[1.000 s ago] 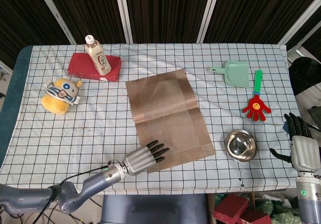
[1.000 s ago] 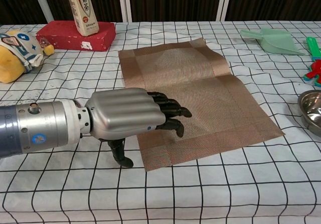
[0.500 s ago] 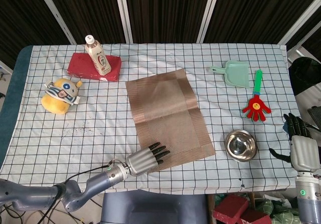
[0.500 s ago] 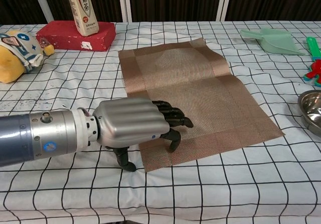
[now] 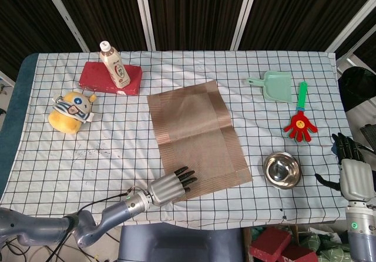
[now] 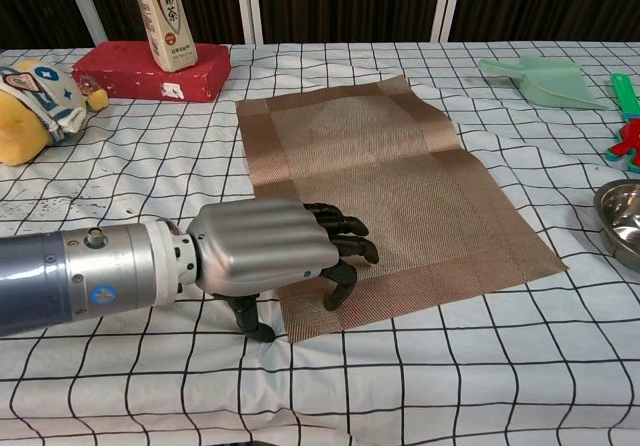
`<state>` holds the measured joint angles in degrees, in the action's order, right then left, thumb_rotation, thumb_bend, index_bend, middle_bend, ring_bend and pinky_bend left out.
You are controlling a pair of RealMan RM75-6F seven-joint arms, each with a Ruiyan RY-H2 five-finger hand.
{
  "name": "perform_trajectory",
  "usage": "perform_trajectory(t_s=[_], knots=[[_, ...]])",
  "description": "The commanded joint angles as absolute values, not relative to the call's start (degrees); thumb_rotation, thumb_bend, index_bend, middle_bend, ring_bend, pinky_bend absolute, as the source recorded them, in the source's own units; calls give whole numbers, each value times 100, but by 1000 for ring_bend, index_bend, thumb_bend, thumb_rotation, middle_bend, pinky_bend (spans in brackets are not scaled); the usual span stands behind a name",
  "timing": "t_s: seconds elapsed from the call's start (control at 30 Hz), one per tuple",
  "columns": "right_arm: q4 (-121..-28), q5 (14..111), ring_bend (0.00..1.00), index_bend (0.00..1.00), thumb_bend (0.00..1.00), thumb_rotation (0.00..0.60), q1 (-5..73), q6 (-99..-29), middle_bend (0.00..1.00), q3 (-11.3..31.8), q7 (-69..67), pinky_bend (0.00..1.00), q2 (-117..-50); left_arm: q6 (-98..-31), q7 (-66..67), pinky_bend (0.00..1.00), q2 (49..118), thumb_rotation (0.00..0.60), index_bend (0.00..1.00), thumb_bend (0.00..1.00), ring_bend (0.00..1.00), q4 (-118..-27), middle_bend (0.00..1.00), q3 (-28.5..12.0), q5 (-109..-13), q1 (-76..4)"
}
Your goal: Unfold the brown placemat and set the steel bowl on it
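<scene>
My left hand (image 6: 262,257) over near corner of brown placemat (image 5: 197,137), fingers (image 6: 340,241) loosely curled, holding nothing. Placemat flat mid-counter: unfolding looks finished. Steel bowl (image 5: 281,170) just right of it. Right hand (image 5: 352,172) beyond, fingers empty, part spread. Next: I grip placemat's near-left corner.

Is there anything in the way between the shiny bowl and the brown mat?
Nothing visible is. The steel bowl sits on the checked cloth just beside the brown placemat, with only bare cloth between them. The left hand rests on the mat's near corner, away from the bowl's side.
</scene>
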<state>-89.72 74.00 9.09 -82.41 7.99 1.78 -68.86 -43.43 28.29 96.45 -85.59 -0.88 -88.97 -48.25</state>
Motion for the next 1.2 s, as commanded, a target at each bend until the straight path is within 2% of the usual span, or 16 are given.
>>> perform_trajectory(t_s=[0.03,0.77,1.2], knots=[[-8978,7395,15,26,69,600,905,-8232,19,807,182,182,-6887,-4397,2795,101,9615,600,426,387,26,-8577,118,-86,-8915,-4827],[-9024,7415,15,31,68,600,870,-8160,19,848,215,182,-6878,-4801,2513,102,9868,600,446,392,43,-8244,146,-64,-9105,-4864],[-9045,7443,14,39,67,600,853,-8135,19,858,235,182,-6876,-5139,2350,102,9918,600,634,382,44,-8109,191,7,-9285,-4800]])
